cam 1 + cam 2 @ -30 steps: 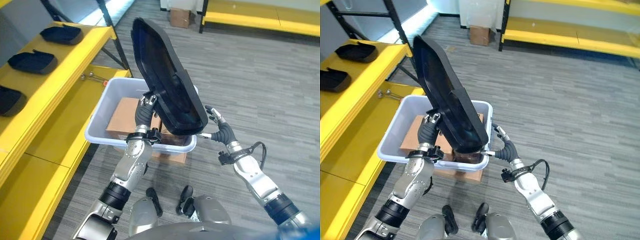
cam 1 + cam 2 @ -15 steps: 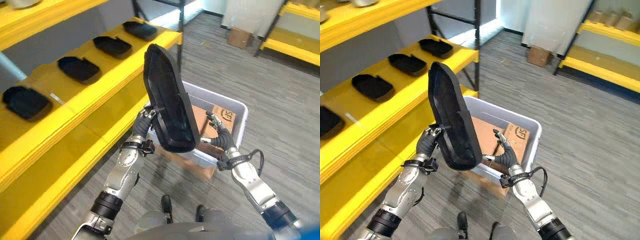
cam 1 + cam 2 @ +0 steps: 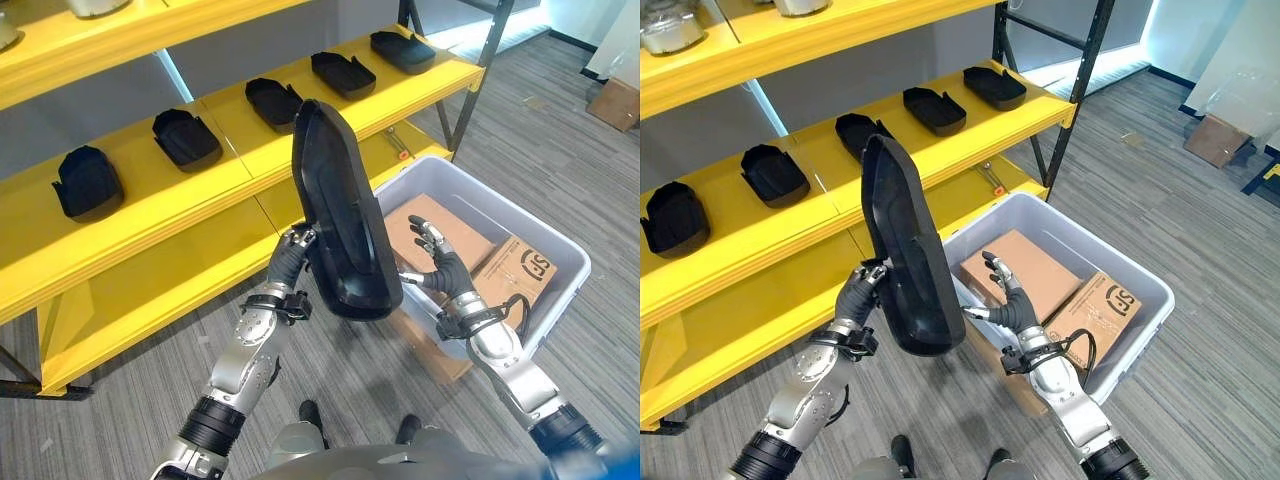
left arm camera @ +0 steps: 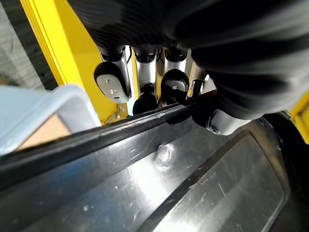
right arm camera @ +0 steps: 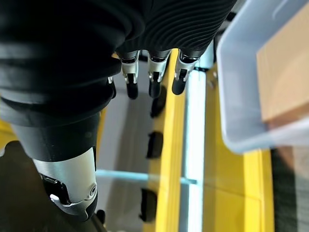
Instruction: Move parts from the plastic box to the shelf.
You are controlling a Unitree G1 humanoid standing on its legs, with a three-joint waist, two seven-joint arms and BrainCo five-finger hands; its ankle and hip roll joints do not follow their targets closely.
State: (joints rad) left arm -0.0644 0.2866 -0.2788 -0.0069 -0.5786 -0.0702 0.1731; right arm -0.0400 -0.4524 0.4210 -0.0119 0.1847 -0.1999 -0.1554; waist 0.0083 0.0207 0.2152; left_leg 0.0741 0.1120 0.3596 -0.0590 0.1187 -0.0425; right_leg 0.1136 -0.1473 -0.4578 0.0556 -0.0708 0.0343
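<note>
Left hand [image 3: 293, 256] grips a long black moulded plastic part [image 3: 338, 210] upright at centre; right hand [image 3: 436, 262], fingers spread, at three o'clock. One-handed, it could tip before reaching the yellow shelf [image 3: 240, 165].

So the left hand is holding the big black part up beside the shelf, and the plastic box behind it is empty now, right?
Not quite. The left hand does hold the big black part up beside the shelf, but the plastic box is not empty: the right eye view shows cardboard boxes inside it.
</note>
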